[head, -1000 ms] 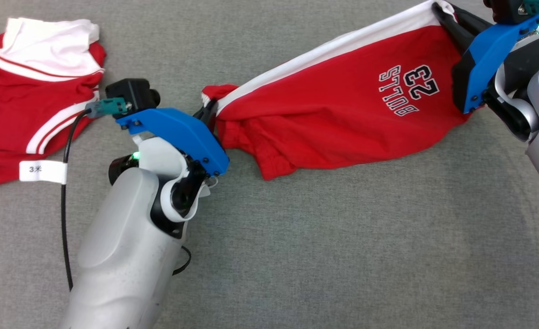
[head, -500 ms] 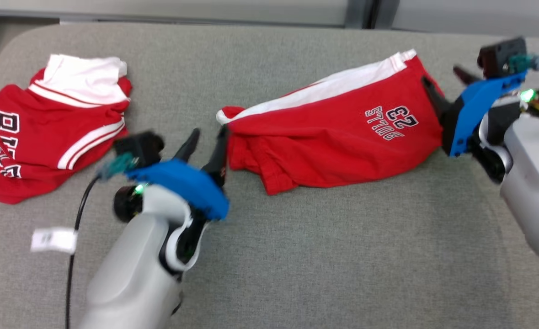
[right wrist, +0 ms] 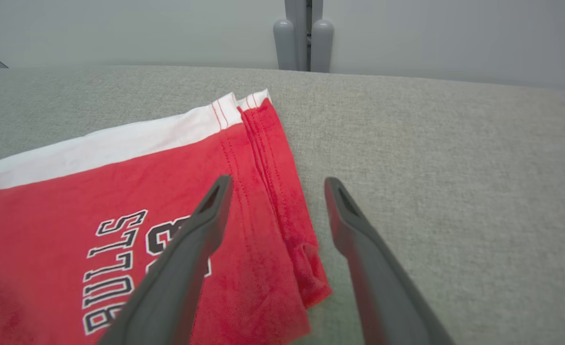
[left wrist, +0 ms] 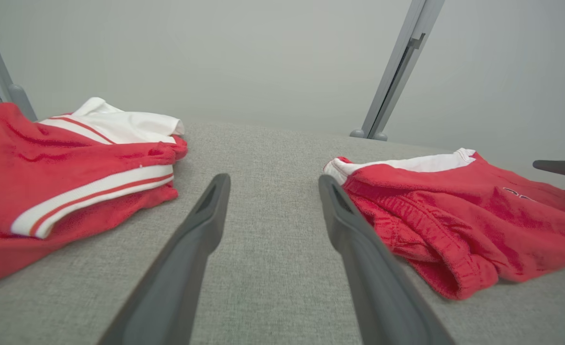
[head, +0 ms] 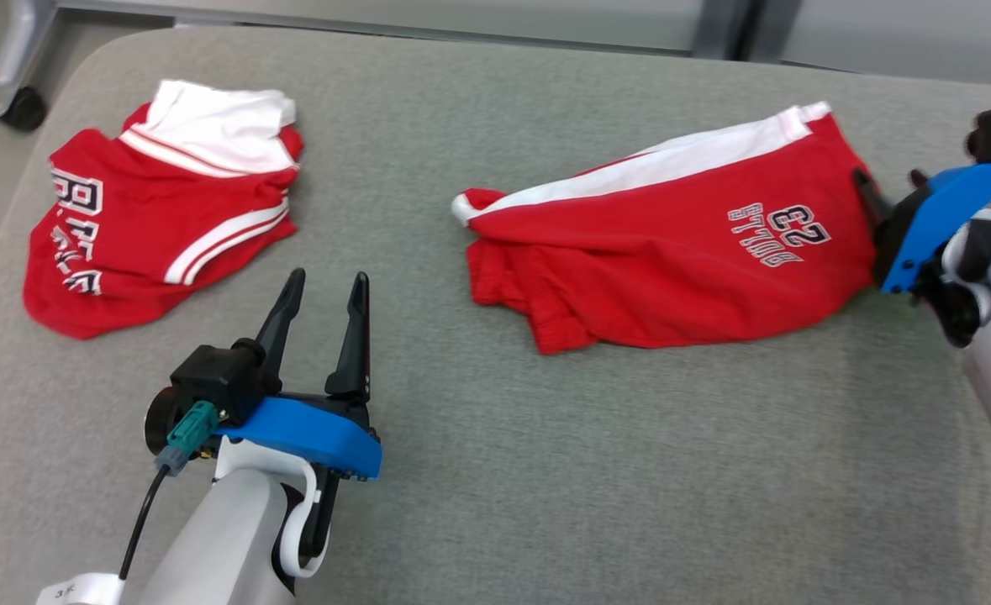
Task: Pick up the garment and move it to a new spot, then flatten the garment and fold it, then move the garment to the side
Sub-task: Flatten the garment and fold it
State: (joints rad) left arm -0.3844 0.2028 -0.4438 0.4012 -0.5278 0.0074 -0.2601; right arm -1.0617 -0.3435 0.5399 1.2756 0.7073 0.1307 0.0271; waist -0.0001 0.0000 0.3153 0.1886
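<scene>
On grey bench [head: 629,470], right of centre: red shorts [head: 672,269], lying down, left end bunched. Left end effector [head: 328,276] spread wide, empty, well apart. Right end effector [right wrist: 278,180] parted astride hem, gripping nothing. Likely flattening stage; needed next: pinch bunched corners, draw outward.

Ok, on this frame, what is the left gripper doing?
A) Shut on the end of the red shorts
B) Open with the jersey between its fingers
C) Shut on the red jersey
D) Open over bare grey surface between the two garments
D: the left gripper has its fingers spread over the grey surface, touching neither the shorts nor the jersey.
</scene>
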